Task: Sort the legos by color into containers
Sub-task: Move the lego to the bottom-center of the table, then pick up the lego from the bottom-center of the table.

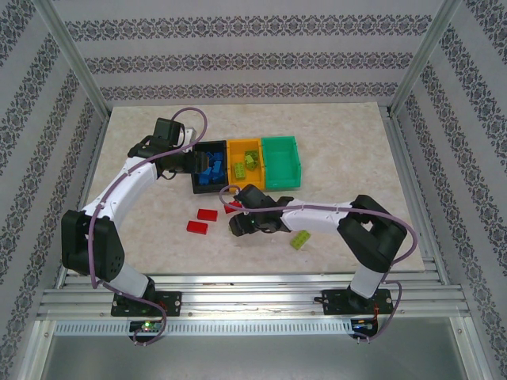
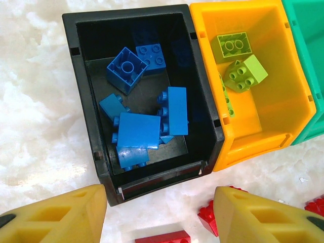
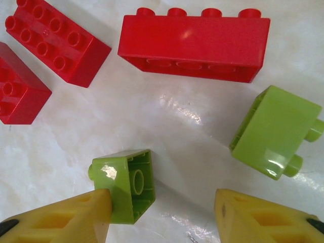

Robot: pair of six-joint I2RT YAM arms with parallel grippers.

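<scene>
Picking green brick: right end effector jaws apart, holding nothing, brick touching one finger; I'd centre, then close.

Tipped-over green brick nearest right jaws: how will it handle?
The small yellow-green plastic brick shows a hollow underside, so it is probably light and rigid. Glossy faces may slip in the jaws. On its side, it likely skids if nudged.

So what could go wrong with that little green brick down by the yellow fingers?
The small green brick lies tilted against one finger of the right gripper, well off centre between the open jaws. Closing could catch only a corner and flick it away. The second green brick lies on its side near the other finger, so a sideways correction might knock it.
</scene>
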